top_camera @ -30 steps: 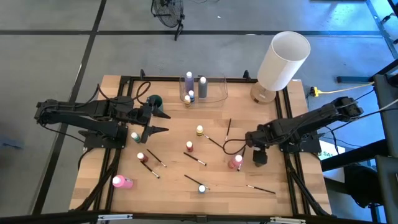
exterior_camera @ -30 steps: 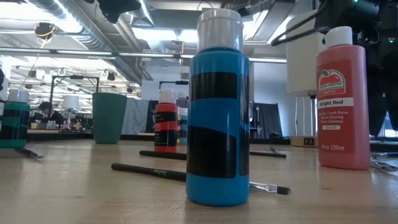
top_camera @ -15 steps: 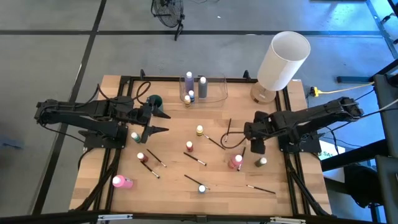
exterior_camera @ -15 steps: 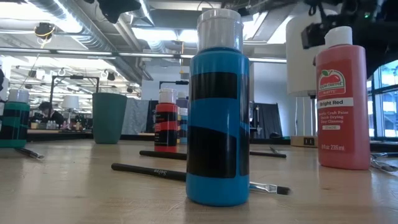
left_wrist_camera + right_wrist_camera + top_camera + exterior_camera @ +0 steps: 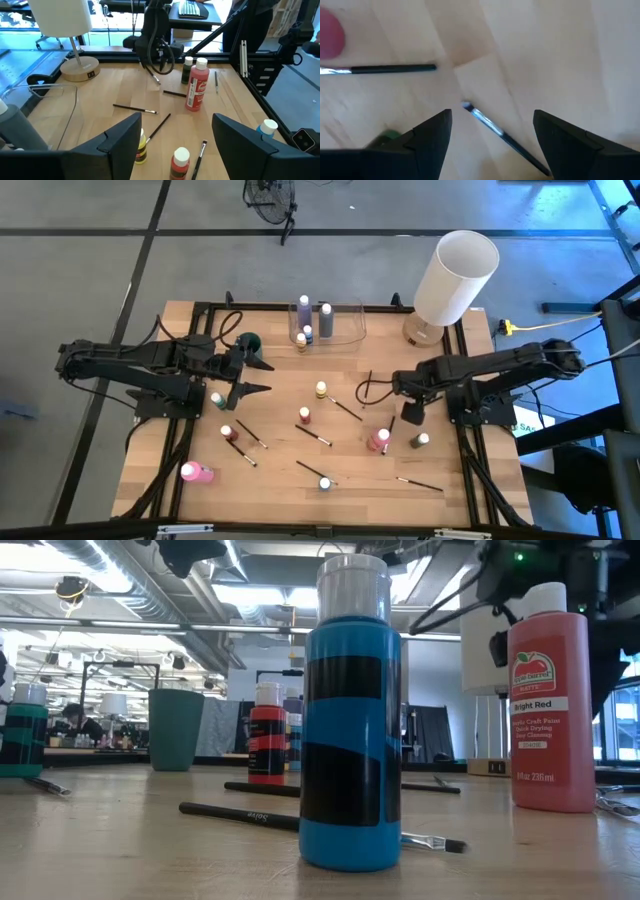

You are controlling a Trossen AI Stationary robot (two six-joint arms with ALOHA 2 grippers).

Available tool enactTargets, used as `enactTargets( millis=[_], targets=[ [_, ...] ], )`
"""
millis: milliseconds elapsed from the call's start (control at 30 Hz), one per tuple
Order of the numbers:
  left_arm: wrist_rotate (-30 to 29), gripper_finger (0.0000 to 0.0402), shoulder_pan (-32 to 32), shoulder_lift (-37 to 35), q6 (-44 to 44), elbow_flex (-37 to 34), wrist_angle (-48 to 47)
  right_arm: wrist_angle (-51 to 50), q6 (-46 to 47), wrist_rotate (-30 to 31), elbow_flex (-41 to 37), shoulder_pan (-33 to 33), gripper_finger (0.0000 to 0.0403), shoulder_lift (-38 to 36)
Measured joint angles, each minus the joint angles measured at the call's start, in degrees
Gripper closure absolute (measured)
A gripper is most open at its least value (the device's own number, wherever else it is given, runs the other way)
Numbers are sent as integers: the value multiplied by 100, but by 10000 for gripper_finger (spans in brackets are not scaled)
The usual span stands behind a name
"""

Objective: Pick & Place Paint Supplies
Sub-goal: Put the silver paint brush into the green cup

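Overhead, the right gripper (image 5: 411,413) hung over the right half of the table (image 5: 280,480), jaws spread and empty. A dark paintbrush (image 5: 392,426) lay just beneath it, its long axis running roughly left to right, near a green bottle (image 5: 421,441). The left gripper (image 5: 252,376) sat far off on the left side, also open and empty, beside a dark green cup (image 5: 246,342). The clear container (image 5: 335,322) at the back already held several bottles.

At table height, a blue bottle (image 5: 349,730) filled the middle, a brush lying at its foot; the red bottle (image 5: 550,705) stood to the right with dark arm parts above it, though the fingers themselves could not be made out there.

From the left wrist, its two fingers (image 5: 120,137) stood wide apart with nothing between them; the right arm showed far across the table above the red bottle (image 5: 198,86).

From the right wrist, the open fingers (image 5: 430,132) framed the brush (image 5: 492,129), bristle end between them and handle slanting off toward one finger. Judging by this, the brush lay skewed to the jaws, so a wrist turn to cross its axis looked needed before closing. The right arm was plainly the nearer one.
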Motion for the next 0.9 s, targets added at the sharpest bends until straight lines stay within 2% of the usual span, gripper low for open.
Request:
enactTargets(
  millis=[633,900],
  targets=[
    [2,162,2,0,0,0,-2,968,1,-279,-904,-2,119,0],
    [116,162,2,-2,2,-2,-2,932,-39,-533,-1083,2,119,0]
  ],
)
